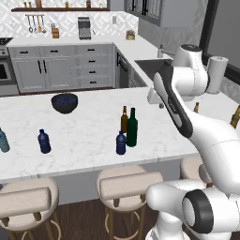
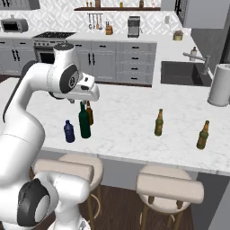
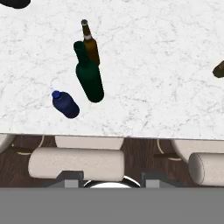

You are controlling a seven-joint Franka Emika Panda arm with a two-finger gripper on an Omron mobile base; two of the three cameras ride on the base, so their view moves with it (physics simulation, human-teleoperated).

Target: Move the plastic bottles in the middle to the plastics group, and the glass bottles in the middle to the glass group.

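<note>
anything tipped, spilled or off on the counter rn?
Nothing stands out. The dark green bottle, brown bottle and dark blue bottle stand upright in the middle of the counter, unsorted. The side bottles are upright too. No spill shows.

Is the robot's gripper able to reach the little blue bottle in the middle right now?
Probably yes. The blue bottle stands nearest the counter edge, beside the green bottle, with nothing above it.

Two dark blue bottles (image 1: 44,141), one teal bottle (image 1: 3,140), four glass bottles (image 2: 84,120), one bowl (image 1: 64,102), three stools (image 1: 123,186)
</note>
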